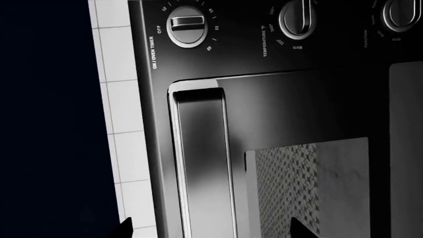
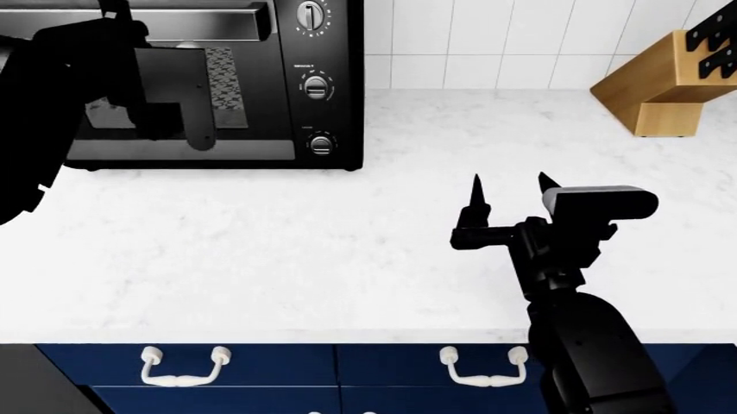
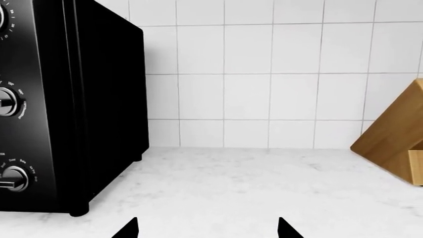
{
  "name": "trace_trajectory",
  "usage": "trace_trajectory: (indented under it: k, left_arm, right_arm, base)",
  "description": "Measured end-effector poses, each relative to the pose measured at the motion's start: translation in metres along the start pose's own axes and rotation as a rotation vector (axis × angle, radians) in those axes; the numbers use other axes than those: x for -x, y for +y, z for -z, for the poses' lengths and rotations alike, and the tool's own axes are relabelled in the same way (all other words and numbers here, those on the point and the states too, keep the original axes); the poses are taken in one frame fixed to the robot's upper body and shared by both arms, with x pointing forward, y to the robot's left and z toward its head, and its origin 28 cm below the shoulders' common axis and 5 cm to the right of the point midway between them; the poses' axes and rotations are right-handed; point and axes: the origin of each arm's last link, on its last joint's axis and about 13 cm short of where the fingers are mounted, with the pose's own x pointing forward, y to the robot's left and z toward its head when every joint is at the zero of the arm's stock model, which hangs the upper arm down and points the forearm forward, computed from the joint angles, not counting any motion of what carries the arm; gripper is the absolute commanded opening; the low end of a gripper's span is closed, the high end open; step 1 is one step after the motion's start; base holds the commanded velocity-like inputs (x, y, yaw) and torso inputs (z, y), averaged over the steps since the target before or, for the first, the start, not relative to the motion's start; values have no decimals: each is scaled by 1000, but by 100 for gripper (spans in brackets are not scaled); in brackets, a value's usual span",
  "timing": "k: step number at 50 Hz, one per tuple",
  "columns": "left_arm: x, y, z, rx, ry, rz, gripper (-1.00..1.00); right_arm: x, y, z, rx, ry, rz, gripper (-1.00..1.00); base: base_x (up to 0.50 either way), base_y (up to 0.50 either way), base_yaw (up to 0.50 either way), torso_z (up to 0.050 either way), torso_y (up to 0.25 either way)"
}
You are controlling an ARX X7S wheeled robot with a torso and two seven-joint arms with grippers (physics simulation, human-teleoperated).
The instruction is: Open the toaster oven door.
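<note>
The glossy black toaster oven (image 2: 334, 52) stands at the back left of the countertop, with three round knobs (image 2: 317, 86) in a column at its right. Its door (image 2: 248, 78) lies flat against the oven front, with the bar handle (image 2: 207, 13) along its top edge. My left arm (image 2: 69, 103) covers the door's left part. In the left wrist view the left gripper (image 1: 211, 230) is open, and the handle (image 1: 201, 163) runs between its fingertips, close in front of them. My right gripper (image 2: 509, 185) is open and empty above the counter, to the right of the oven; it also shows in the right wrist view (image 3: 207, 228).
A wooden knife block (image 2: 668, 82) stands at the back right, also in the right wrist view (image 3: 396, 144). The white marble countertop (image 2: 288, 241) ends at a front edge above navy cabinet doors with white handles (image 2: 181, 366). A white tiled wall (image 3: 264, 74) runs behind.
</note>
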Motion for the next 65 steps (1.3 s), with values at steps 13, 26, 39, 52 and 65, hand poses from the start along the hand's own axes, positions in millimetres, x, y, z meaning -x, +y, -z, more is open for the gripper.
trace_trajectory:
  k: [13, 26, 39, 52, 65]
  left_arm:
    - [-17, -2, 2, -9, 10, 12, 100]
    - [-30, -2, 4, -20, 26, 17, 100]
    - [-40, 0, 5, -29, 41, 18, 100]
    - [-46, 2, 6, -25, 52, 4, -100]
    - [-46, 0, 7, -17, 48, -18, -100]
  right_arm:
    - [0, -2, -1, 2, -1, 10, 100]
    - [1, -5, -2, 3, -1, 21, 100]
    - [2, -7, -2, 4, -1, 31, 100]
    - [2, -8, -1, 3, 1, 37, 100]
    - [3, -9, -1, 1, 1, 40, 100]
  base:
    - [0, 0, 0, 0, 0]
    - [0, 0, 0, 0, 0]
    - [0, 0, 0, 0, 0]
    - [0, 0, 0, 0, 0]
    - [0, 0, 0, 0, 0]
